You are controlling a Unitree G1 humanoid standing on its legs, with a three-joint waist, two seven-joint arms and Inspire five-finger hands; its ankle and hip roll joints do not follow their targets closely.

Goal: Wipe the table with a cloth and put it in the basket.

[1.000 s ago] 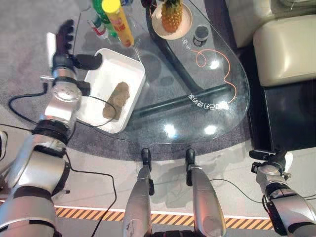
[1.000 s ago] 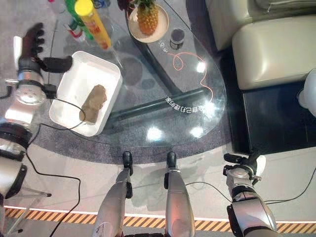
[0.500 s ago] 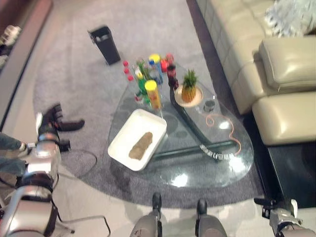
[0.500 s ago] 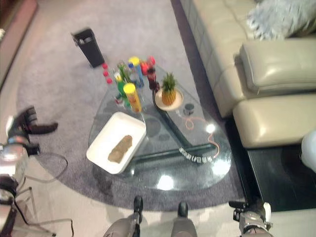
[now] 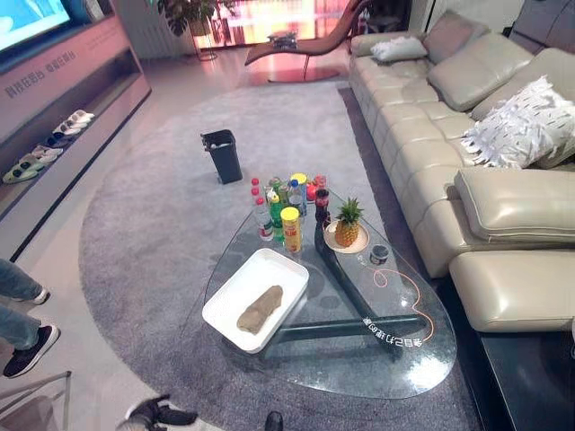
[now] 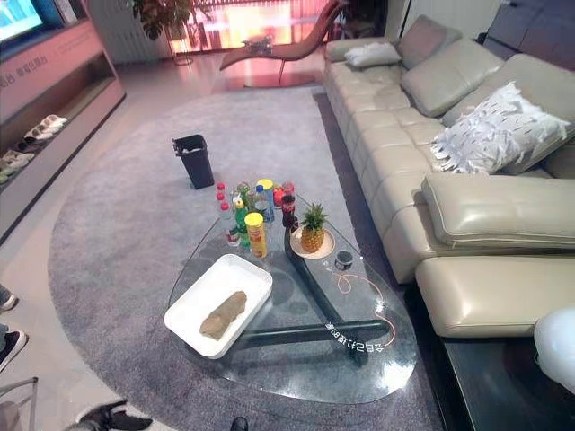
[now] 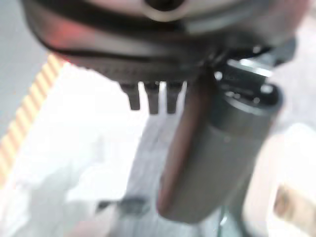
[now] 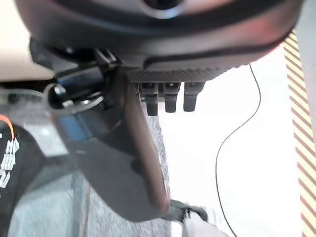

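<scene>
A brown cloth lies inside the white basket, a shallow tray on the near left part of the glass table. Neither hand touches the cloth. My left hand is low at the near edge of the carpet, well short of the table. In the left wrist view its thumb and straight fingers hold nothing. My right hand shows in its own wrist view over the floor beside the table's edge, its fingers relaxed and holding nothing.
Several bottles and a yellow can stand at the table's far end, beside a pineapple on a plate. A black bin is on the carpet beyond. A sofa runs along the right. A person's legs are at left.
The camera has swung up from the table to the whole room. My left arm has dropped from beside the basket down to the floor side. The cloth still lies in the basket.
</scene>
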